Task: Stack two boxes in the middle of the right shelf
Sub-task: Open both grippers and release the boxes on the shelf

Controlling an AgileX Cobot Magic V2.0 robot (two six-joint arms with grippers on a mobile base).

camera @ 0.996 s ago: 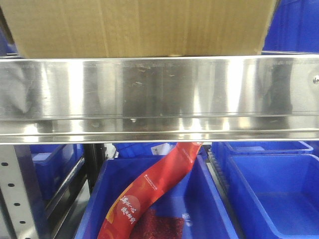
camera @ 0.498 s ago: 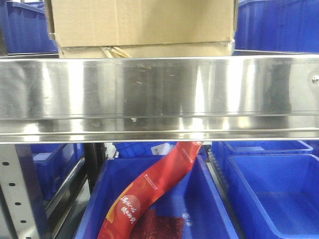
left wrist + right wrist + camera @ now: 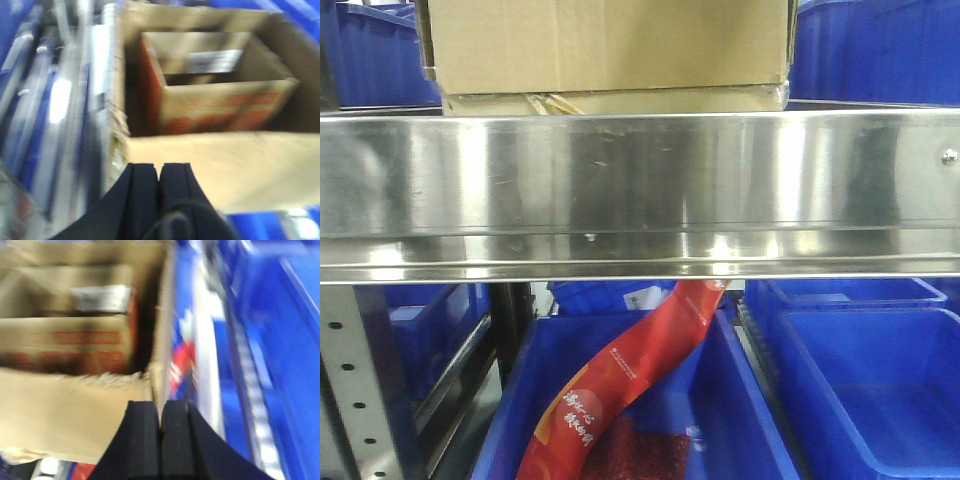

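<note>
Two brown cardboard boxes stand stacked on the steel shelf (image 3: 640, 190). The taller box (image 3: 610, 45) rests on the shallow box (image 3: 620, 101), whose torn edge shows just above the rail. From above, the open top box (image 3: 225, 165) holds a red-printed carton (image 3: 215, 107). My left gripper (image 3: 160, 167) is shut and empty, over the box's near left corner. My right gripper (image 3: 160, 405) is shut and empty by the near right corner of the box (image 3: 60, 415). Neither gripper shows in the front view.
Blue plastic bins (image 3: 860, 380) fill the level below the shelf; one holds a red printed bag (image 3: 630, 380). More blue bins (image 3: 875, 50) flank the boxes on the shelf. A perforated grey upright (image 3: 355, 380) stands at lower left. Steel rails (image 3: 100, 75) run left of the box.
The tall box has gone from filling the top of the front view to sitting farther back on the shallow box. Over the last half second the view has shifted only slightly.
</note>
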